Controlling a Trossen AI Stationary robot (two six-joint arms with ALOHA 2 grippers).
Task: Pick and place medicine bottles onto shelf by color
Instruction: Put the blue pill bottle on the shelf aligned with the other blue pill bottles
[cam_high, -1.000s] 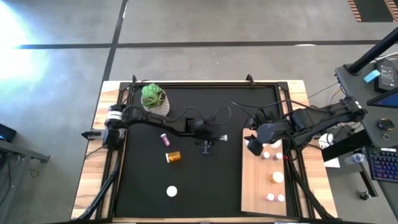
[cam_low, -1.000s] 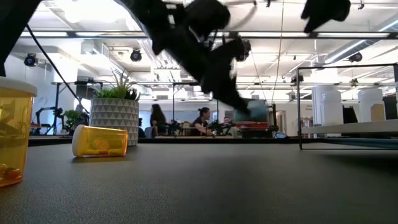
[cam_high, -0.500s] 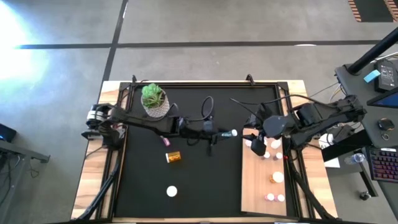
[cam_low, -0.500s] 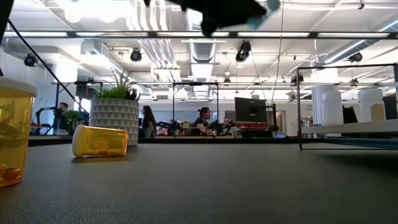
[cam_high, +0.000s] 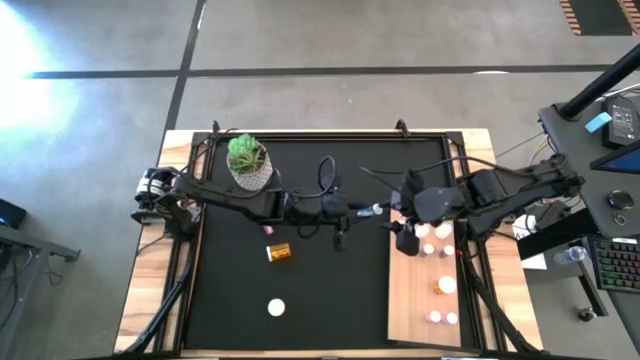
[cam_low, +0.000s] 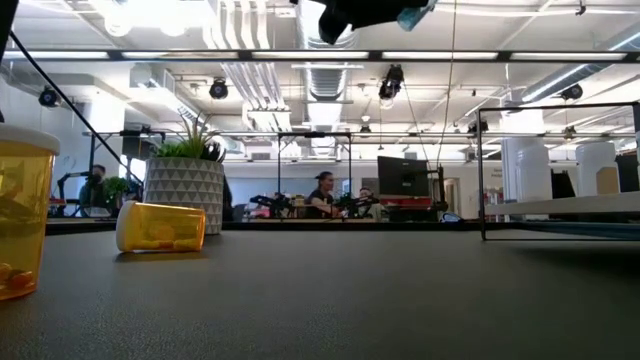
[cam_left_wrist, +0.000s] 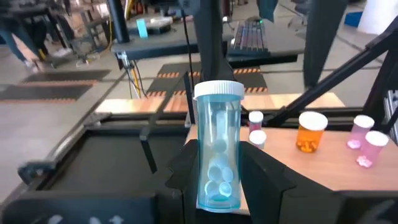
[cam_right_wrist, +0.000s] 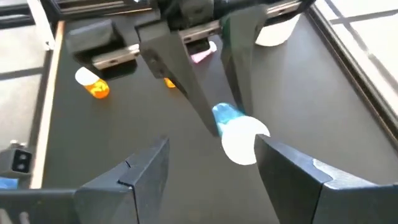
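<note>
My left gripper (cam_high: 362, 212) is shut on a teal see-through bottle (cam_left_wrist: 217, 149) with a white cap, high above the black mat's middle. It also shows at the top of the low view (cam_low: 410, 12). My right gripper (cam_high: 400, 228) is open just right of it, above the left edge of the pale wooden shelf (cam_high: 415, 300). Its fingers stand on either side of the bottle's cap (cam_right_wrist: 244, 140); whether one touches it I cannot tell. A pink bottle (cam_high: 268, 226), an orange bottle (cam_high: 279, 252) and a white-capped one (cam_high: 276, 308) rest on the mat. My left gripper pinches the teal bottle's base end (cam_left_wrist: 214, 193) between its two fingers (cam_left_wrist: 264, 180). The fingers come level from the table's left and lie along the bottle. The capped end (cam_left_wrist: 219, 90) sticks out toward the right edge. The bottle is lifted clear of the mat.
Several bottles stand on the shelf: an orange one (cam_high: 445, 285), pink ones (cam_high: 435, 318) and small white-capped ones (cam_high: 445, 232). A potted plant (cam_high: 247, 160) stands at the mat's far left. In the low view an orange bottle (cam_low: 160, 227) lies on its side before the pot.
My left gripper has risen higher above the mat with the teal bottle and gone toward the table's right edge, the bottle still held clear with its cap toward the shelf. My right gripper has shifted a little toward the bottle's cap.
</note>
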